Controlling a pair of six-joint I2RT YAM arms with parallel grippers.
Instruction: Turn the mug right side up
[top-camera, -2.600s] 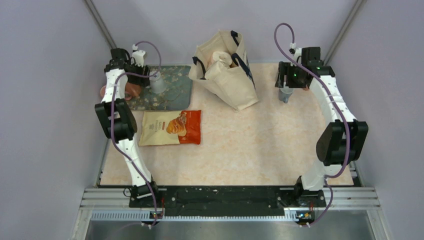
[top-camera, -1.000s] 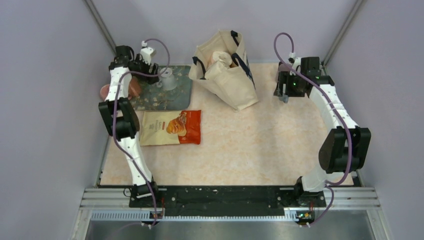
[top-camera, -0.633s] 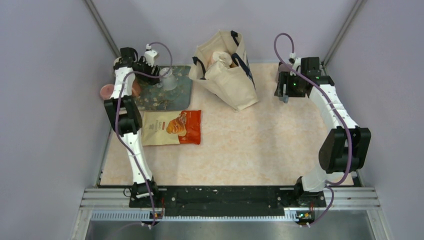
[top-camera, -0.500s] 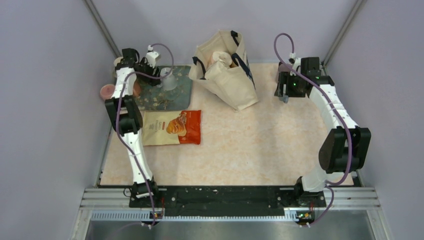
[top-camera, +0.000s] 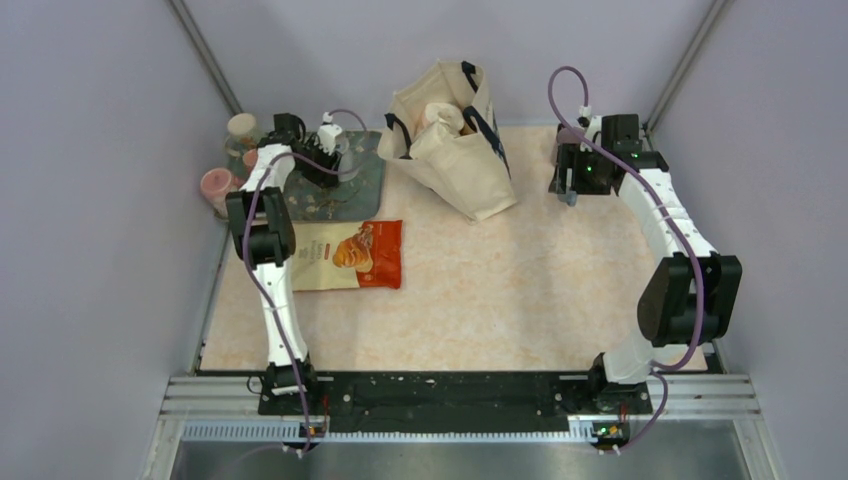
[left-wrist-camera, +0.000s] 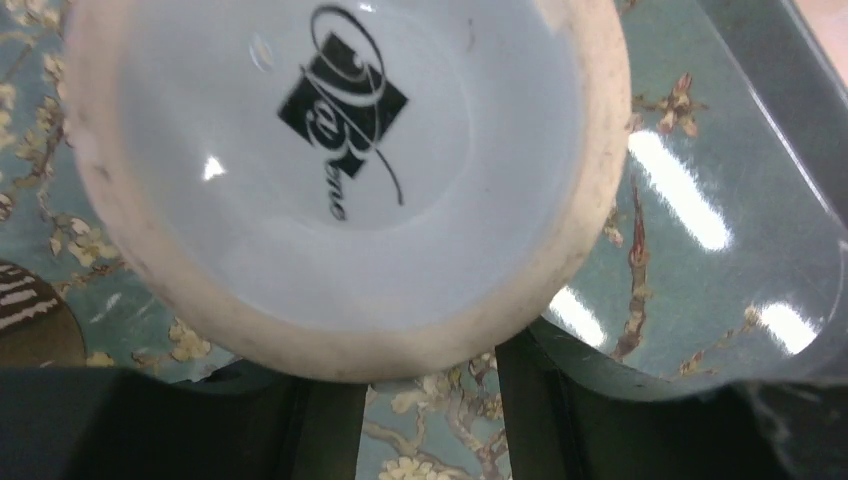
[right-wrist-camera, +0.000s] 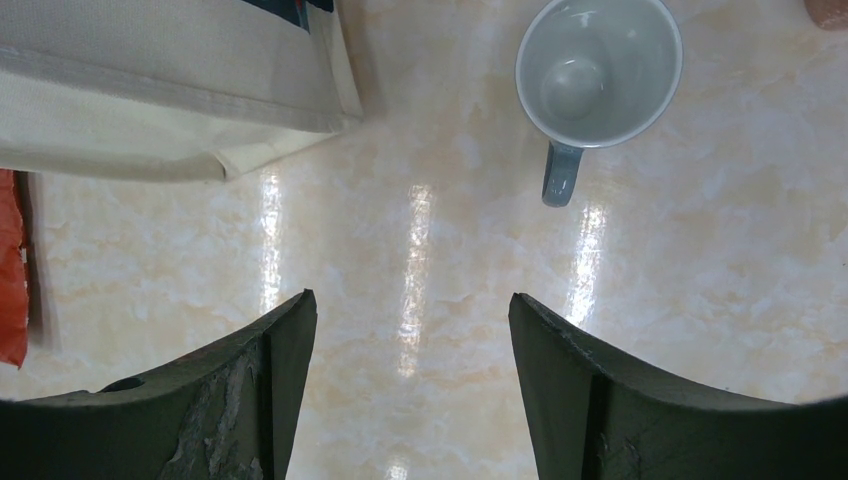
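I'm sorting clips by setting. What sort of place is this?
Probably a robot test booth, not a home: plain walls close in a small table, arms are bolted to a metal rail, and a tote bag and snack packet lie like props.

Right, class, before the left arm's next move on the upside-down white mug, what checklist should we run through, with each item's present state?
1. White ceramic mug sits base-up on the teal floral tray: ok.
2. Left tool is lined up at the mug's edge: ok.
3. Left tool has a firm hold on the mug: not yet, it is still closing.
4. Right tool is open, empty and far from the tray: ok.
5. Grey-blue handled mug under the right tool is already upright, so leave it: ok.
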